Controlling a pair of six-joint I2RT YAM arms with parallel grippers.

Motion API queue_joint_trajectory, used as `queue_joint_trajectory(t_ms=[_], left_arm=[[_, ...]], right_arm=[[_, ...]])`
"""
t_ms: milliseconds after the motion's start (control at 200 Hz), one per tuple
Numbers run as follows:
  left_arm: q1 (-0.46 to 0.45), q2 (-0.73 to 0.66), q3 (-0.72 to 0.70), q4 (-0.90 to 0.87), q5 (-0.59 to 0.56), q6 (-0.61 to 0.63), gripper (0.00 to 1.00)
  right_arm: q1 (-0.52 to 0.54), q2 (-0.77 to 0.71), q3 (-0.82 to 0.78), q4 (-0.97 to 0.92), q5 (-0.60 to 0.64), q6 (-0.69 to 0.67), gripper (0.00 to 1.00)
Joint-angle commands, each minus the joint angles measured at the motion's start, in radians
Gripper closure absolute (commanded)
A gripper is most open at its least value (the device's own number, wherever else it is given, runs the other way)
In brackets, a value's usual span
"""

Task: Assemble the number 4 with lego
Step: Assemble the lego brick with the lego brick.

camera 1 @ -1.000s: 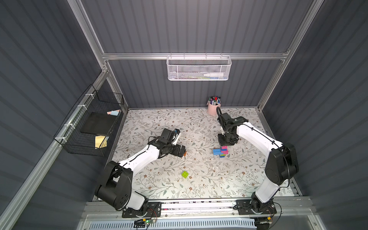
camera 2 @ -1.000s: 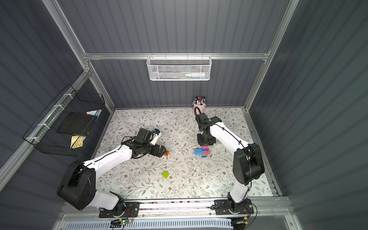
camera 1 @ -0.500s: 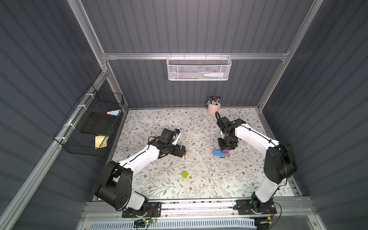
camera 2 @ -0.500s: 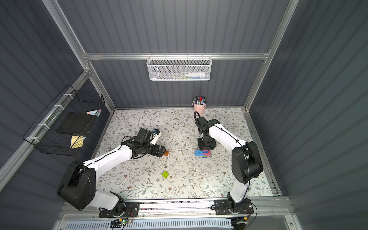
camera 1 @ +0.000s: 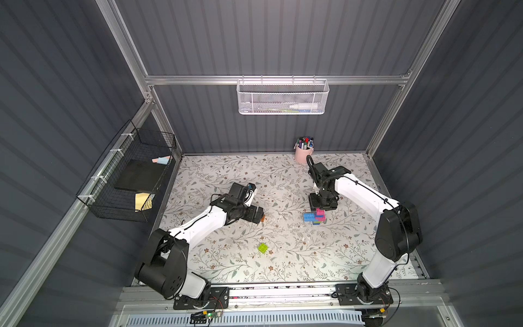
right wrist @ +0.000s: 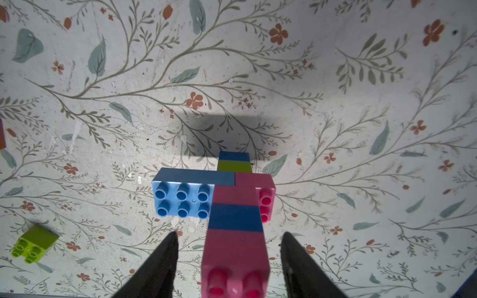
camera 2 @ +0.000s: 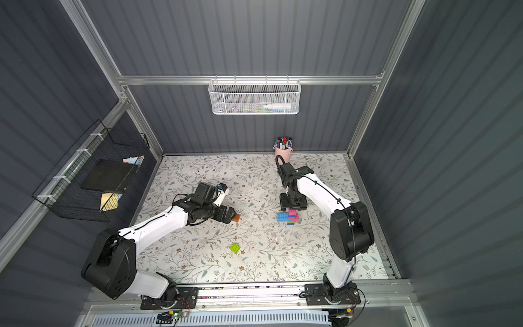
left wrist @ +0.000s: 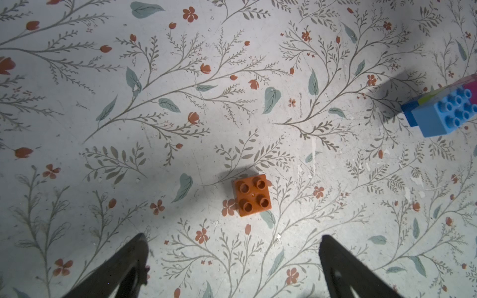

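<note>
**Left arm poised over the orange brick, right fingers clear of the 4**

At the far left of both top views a black wire basket (camera 1: 127, 175) hangs on the wall, well apart from the work.

Left of centre, the left gripper (left wrist: 232, 237) hovers with its fingers spread wide and holding nothing. The small orange square studded brick (left wrist: 252, 194) sits just beyond them, low in the middle of the left wrist view. This pick looks like the step in hand. The brick is turned a little against the fingers, so the wrist should square up first. Then it can drop straight down and close on two flat side walls, not on corners.

Lower centre in both top views lies a loose lime-green square brick (camera 1: 263, 248), near nothing and in nobody's way.

Right of centre is the number 4 (camera 1: 314, 217), a multicoloured figure of joined bricks. Its long light-blue bar (right wrist: 183, 200) crosses a pink, blue and green column. Whether it stands or lies flat I cannot tell.

The right gripper (right wrist: 229, 233) straddles the figure's near pink end, fingers parted with floral table (right wrist: 361, 180) showing on both sides, so it grips nothing. It is the main obstacle, and I judge it should lift straight off so it does not knock the figure.

A pink cup of marker pens (camera 1: 302, 154) stands behind, near the right arm.
</note>
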Motion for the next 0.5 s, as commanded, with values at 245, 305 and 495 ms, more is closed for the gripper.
queue_joint_trajectory(t_ms=[245,305,495], left_arm=[[-0.005,0.07,0.098,-0.094,-0.03,0.006,0.03],[-0.023,0.087,0.118,-0.115,-0.045,0.016,0.06],[-0.055,0.16,0.161,-0.163,-0.093,0.01,0.18]], right_arm=[[-0.02,-0.077,0.078,-0.111,0.014,-0.021,0.27],[-0.026,-0.096,0.078,-0.115,0.012,-0.021,0.27],[-0.079,-0.146,0.068,-0.113,-0.038,-0.024,0.25]])
